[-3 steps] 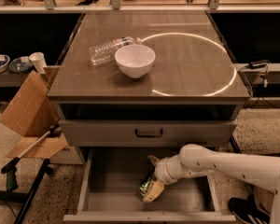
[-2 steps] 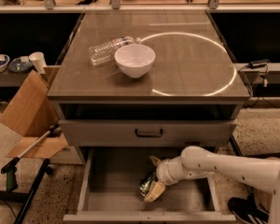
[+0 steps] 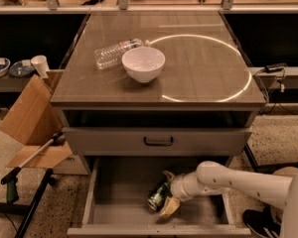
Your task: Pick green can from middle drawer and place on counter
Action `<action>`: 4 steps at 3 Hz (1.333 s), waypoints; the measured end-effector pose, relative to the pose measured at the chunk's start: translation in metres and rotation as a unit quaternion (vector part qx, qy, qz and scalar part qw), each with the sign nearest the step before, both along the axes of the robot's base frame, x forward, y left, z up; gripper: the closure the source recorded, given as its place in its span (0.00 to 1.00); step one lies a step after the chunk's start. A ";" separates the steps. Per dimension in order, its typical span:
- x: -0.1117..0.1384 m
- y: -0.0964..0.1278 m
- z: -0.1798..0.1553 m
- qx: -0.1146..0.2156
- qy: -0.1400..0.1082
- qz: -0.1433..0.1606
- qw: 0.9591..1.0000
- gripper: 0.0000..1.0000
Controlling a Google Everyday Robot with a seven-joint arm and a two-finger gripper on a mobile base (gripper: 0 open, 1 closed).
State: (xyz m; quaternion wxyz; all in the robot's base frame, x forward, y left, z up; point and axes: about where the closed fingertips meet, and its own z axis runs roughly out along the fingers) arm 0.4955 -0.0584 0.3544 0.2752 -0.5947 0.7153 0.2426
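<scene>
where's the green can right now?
Bottom centre of the camera view: the green can is inside the open middle drawer, toward its front, right at the gripper, which reaches in from the picture's right.

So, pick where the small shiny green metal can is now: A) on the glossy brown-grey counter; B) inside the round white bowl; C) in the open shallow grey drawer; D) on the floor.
C: the green can sits in the middle drawer, right at the gripper.
</scene>
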 end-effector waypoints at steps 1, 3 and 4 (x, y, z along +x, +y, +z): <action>-0.004 -0.003 -0.016 0.003 0.013 0.000 1.000 0.18; -0.024 -0.033 0.008 0.041 0.020 -0.027 0.999 0.65; -0.052 -0.074 0.050 0.068 0.006 -0.060 0.996 0.95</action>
